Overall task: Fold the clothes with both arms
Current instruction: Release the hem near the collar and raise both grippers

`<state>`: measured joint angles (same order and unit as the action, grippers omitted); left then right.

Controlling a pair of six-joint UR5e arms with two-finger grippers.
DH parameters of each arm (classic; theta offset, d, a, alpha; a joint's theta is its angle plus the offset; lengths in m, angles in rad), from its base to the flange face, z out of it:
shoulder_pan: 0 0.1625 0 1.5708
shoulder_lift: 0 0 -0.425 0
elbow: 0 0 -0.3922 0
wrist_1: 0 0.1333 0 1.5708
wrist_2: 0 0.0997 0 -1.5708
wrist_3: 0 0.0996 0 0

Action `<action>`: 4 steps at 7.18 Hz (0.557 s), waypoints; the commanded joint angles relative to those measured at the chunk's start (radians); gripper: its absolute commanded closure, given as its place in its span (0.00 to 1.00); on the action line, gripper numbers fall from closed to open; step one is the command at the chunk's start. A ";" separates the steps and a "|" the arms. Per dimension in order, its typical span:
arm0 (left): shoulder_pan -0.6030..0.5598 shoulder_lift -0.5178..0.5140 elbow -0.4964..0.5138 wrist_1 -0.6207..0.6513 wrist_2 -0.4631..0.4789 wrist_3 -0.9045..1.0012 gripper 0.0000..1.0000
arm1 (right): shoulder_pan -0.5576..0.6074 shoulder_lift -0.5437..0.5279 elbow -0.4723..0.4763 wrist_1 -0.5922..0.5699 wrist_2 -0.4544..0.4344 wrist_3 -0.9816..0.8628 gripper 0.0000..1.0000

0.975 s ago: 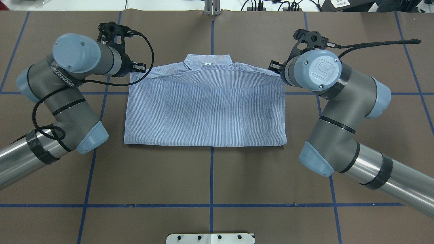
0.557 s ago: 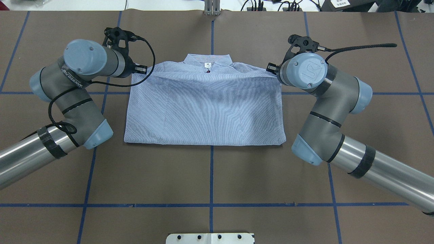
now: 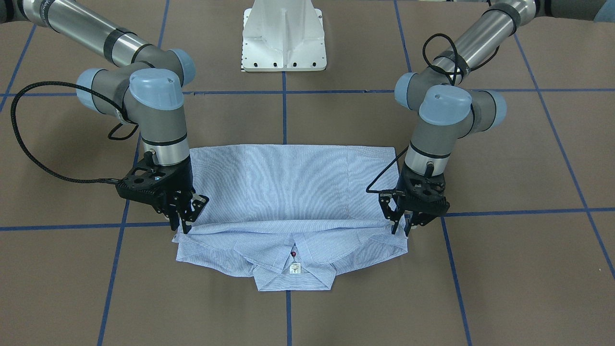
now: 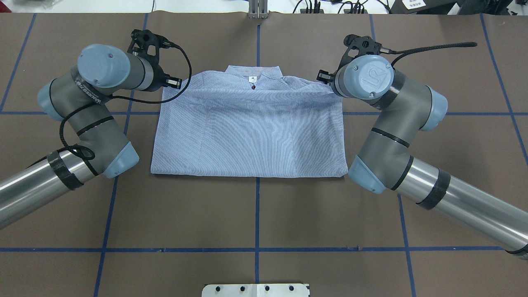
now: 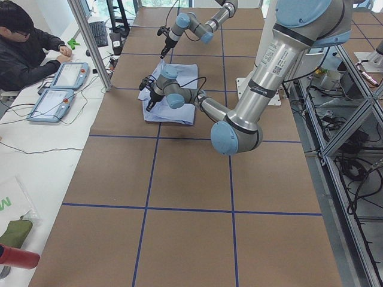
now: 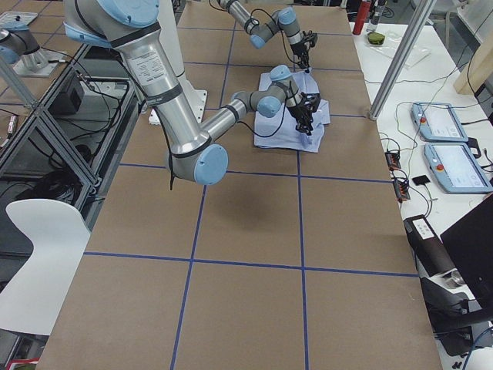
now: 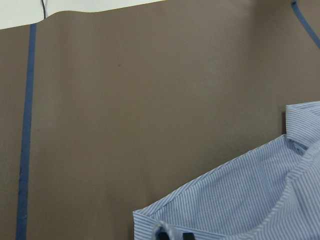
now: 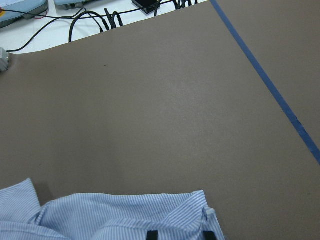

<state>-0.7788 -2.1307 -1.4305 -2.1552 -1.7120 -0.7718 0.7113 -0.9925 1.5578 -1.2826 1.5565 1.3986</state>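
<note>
Brown paper-covered table w/ blue tape grid [image 4: 255, 214]: your folded blue-and-white striped shirt [image 4: 247, 132] lies crosswise, collar pointing away from robot. Left black gripper [image 3: 401, 226] and right black gripper [image 3: 185, 218] are each opening to release a shoulder-side corner.

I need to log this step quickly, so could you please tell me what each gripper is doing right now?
Left gripper: opening at the shirt, releasing the folded edge at its corner.
Right gripper: opening at the shirt, releasing the opposite corner.

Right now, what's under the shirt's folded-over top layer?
More of the same shirt: its shoulders and collar stick out past the fold, with a red button and label showing. The rest underneath, sleeves included, is covered.
</note>
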 commanded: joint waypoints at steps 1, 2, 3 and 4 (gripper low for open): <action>-0.040 0.044 -0.091 -0.006 -0.140 0.062 0.00 | 0.084 0.003 0.039 -0.007 0.184 -0.083 0.00; -0.040 0.117 -0.172 -0.020 -0.149 0.060 0.00 | 0.095 -0.024 0.072 -0.009 0.189 -0.123 0.00; -0.033 0.174 -0.227 -0.050 -0.150 0.043 0.00 | 0.097 -0.037 0.077 -0.007 0.188 -0.127 0.00; -0.018 0.236 -0.273 -0.072 -0.150 0.016 0.00 | 0.097 -0.037 0.077 -0.006 0.185 -0.127 0.00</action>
<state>-0.8092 -1.9704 -1.6381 -2.1991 -1.8568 -0.7303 0.8043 -1.0218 1.6283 -1.2899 1.7382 1.2798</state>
